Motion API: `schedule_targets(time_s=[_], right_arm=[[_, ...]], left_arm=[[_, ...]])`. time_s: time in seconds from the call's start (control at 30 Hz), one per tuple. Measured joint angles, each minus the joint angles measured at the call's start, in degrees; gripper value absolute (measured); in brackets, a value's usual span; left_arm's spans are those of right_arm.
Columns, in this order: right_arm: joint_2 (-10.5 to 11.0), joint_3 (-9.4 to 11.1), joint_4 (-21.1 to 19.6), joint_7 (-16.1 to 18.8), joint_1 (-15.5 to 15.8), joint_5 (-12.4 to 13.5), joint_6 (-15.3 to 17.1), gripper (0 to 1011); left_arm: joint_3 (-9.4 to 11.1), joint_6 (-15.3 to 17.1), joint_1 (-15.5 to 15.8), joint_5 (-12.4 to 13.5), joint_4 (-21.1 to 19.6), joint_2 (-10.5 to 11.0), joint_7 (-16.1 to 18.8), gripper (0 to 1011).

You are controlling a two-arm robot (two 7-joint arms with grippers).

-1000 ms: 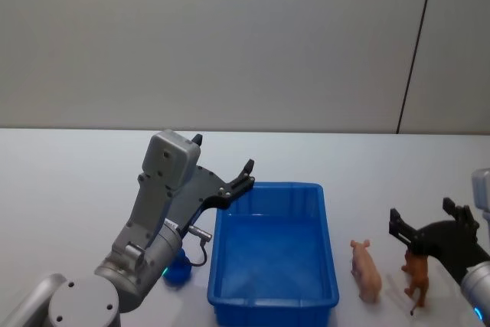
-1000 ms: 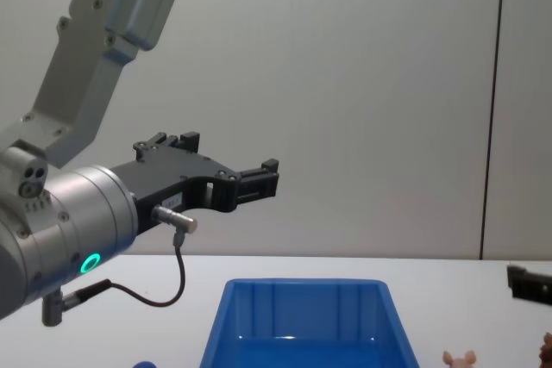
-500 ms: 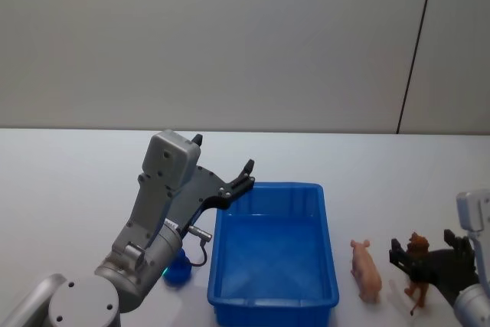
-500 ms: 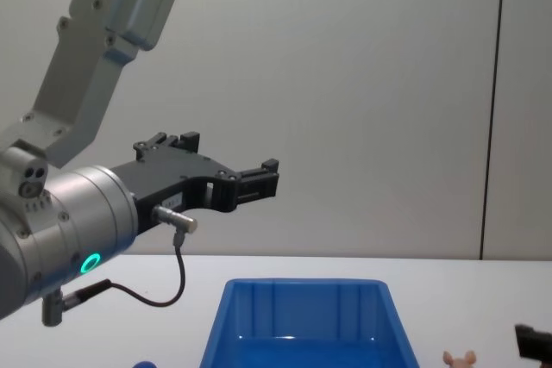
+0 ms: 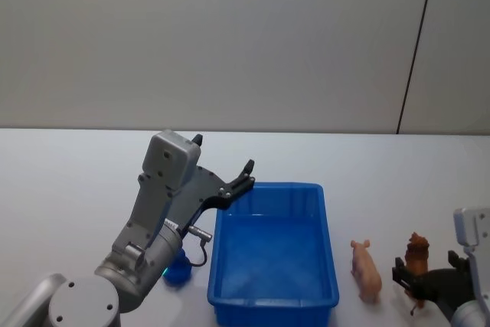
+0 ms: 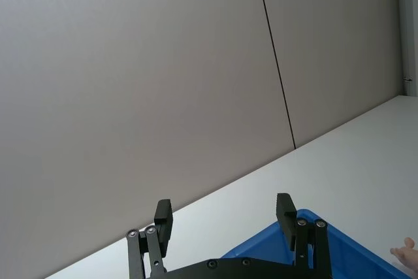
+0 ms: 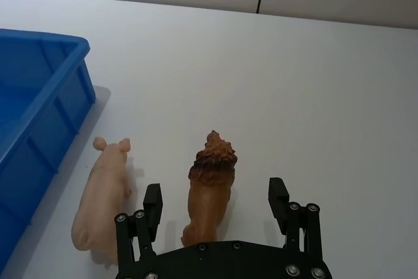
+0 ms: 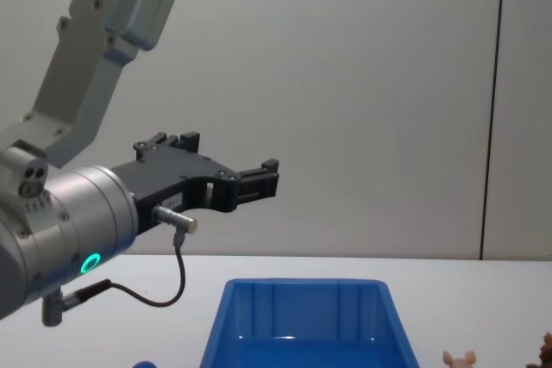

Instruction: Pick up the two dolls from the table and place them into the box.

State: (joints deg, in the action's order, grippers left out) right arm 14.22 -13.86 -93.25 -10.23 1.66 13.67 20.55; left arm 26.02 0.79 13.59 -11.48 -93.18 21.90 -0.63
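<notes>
right gripper (image 7: 215, 191) hovering spread astride brown doll (image 7: 210, 178) near desk's (image 7: 326, 83) front edge — lining up grab, I'd guess. pink doll (image 7: 104, 197) waiting beside box (image 7: 39, 45); left gripper (image 6: 224, 208) idling spread by box's far left corner.

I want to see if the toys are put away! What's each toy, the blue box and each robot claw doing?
Bright blue plastic bin: upright, empty.
Pale pink pig toy: on the white table beside the bin, unheld.
Dark reddish-brown animal toy: upright on the table, between the fingers of the right gripper.
Right gripper: open, not gripping.
Left gripper: open, empty, raised near the bin's far left corner.
</notes>
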Motion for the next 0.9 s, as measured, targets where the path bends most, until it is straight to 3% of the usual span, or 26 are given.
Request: schedule_targets(time_s=[0.17,0.27,0.9], right_arm=[[-0.46,0.00,0.84,-0.39,0.06,0.30,0.03,994],[-0.76,0.01,1.39,-0.40,0.02,0.50,-0.09,940],[-2.45,0.20,4.52,0.61,-1.28,1.46,-0.71,372]], left_arm=[[0.00,0.00,0.00,0.00,0.00,0.00,0.00,1001],[0.00,0.00,0.00,0.00,0.00,0.00,0.00,1001],[0.00,0.00,0.00,0.00,0.00,0.00,0.00,1001]])
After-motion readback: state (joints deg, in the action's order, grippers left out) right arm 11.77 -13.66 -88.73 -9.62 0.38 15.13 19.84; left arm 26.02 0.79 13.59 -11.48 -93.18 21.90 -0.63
